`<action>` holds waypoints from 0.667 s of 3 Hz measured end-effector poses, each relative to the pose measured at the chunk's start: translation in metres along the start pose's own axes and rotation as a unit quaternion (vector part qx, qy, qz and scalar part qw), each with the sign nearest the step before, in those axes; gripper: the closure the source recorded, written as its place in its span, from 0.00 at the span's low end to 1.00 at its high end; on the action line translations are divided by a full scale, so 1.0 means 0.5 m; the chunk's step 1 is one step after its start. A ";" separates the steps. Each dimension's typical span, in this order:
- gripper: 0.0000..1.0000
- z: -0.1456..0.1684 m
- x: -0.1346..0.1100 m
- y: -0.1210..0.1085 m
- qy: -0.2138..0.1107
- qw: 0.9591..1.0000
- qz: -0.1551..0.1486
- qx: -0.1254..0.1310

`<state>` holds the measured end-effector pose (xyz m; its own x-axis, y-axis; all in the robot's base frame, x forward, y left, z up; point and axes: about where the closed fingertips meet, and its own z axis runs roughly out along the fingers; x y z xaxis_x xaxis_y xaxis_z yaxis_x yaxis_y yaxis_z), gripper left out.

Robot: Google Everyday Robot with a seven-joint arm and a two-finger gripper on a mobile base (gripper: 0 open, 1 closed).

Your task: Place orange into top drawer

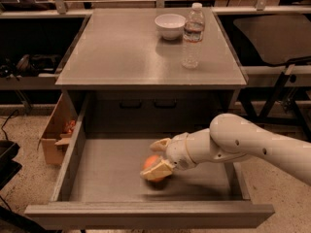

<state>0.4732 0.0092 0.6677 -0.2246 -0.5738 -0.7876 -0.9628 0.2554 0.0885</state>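
Outside the left wall, noting a brown cardboard box [53, 140], standing clear of the work. Reaching low into the wide grey top drawer [107, 176], pulled open, and releasing the small round orange [149, 161] from the cream end effector [152, 159], just above the drawer floor near its middle, likely for setting down gently rather than dropping. Up on the flat grey counter [121, 52], leaving a white bowl [170, 25] and a clear plastic water bottle [193, 35] close together, blocking nothing.

Dim overhead light shades the top drawer [107, 176], where the pincer [154, 158] casts a faint shadow.
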 end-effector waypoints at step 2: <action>0.00 0.000 0.000 0.000 0.000 1.000 0.000 0.000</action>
<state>0.4731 0.0093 0.6677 -0.2245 -0.5738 -0.7876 -0.9628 0.2552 0.0885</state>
